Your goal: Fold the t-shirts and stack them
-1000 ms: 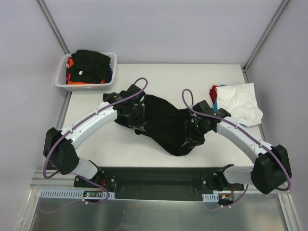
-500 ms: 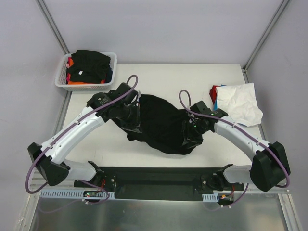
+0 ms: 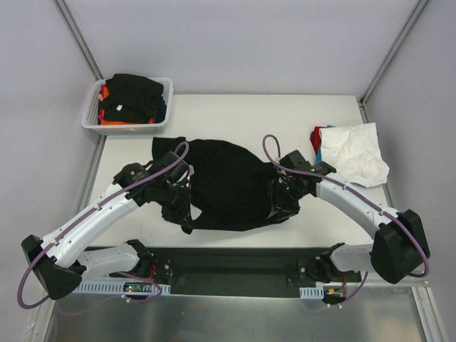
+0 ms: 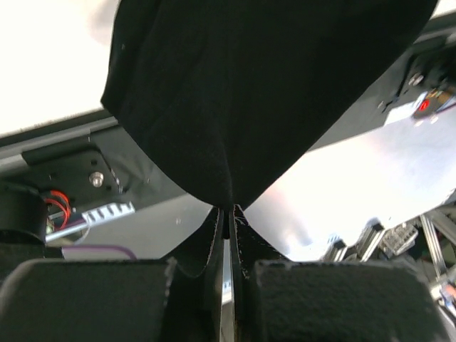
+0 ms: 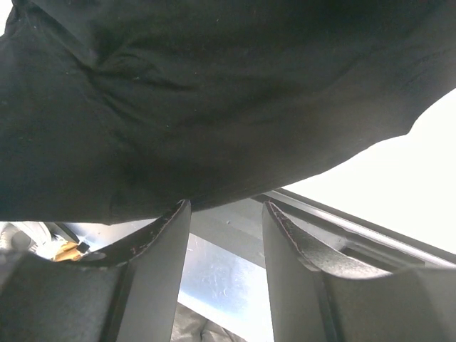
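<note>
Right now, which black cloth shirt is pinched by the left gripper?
The large black t-shirt spread on the table: the left gripper is shut on its edge. The other black shirt lies in the white mesh basket.

The black shirt (image 3: 228,182) covers the middle of the worktop (image 3: 263,117). The left arm (image 3: 103,208) and the right arm (image 3: 356,203) lean in over its two sides, so the near part has little room. Behind the shirt the far half is bare, with room to pass. The basket (image 3: 125,129) stands at the far left corner, heaped above its rim. A white shirt (image 3: 353,153) lies at the right edge, a red shirt (image 3: 315,135) touching it.
</note>
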You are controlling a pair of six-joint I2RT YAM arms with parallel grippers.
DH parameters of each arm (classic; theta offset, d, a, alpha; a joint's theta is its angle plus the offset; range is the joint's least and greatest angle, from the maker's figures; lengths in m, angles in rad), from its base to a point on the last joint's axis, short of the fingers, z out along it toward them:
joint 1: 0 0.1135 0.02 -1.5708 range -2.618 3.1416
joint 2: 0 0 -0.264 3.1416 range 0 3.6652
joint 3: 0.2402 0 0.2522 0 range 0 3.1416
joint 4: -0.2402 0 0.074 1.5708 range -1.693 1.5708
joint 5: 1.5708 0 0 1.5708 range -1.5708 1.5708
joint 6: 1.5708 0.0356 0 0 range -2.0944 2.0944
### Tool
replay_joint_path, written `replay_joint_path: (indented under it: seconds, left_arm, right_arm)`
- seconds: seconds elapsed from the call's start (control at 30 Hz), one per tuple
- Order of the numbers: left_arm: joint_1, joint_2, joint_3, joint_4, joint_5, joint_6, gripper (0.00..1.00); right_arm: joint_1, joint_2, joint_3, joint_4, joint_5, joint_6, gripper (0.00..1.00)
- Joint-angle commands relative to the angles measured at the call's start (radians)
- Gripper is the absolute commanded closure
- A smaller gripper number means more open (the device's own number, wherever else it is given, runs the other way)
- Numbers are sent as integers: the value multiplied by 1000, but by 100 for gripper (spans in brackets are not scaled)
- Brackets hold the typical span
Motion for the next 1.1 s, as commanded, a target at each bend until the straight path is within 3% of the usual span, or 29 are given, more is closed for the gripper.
replay_joint_path:
  seconds: [0.0, 0.23, 0.33, 0.47, 0.5, 0.6, 0.7, 0.83, 1.07]
  left_arm:
    - [-23, -52, -71, -33, 60, -42, 100]
    - [-75, -105, -171, 0, 114, -102, 99]
    - [-122, -127, -212, 17, 132, -142, 93]
    - [-191, -157, -261, 33, 152, -200, 44]
    - [-211, -168, -272, 33, 149, -217, 22]
    - [-219, -182, -275, 33, 146, -233, 1]
    - [-219, -154, -232, 29, 107, -222, 0]
    - [-219, -67, -137, 22, 1, -180, 2]
    - [-216, 219, 8, 22, -222, -66, 5]
  right_arm:
    - [8, 17, 2, -20, 14, -17, 52]
    - [16, 63, 41, -27, 14, -40, 52]
    - [16, 85, 52, -29, 13, -49, 52]
    - [19, 106, 63, -27, 7, -57, 53]
    - [21, 112, 64, -26, 5, -60, 53]
    - [19, 135, 83, -27, 4, -64, 53]
    - [19, 169, 123, -35, 13, -78, 58]
    - [16, 224, 213, -67, 77, -101, 73]
    - [-55, 343, 288, -35, 30, -126, 75]
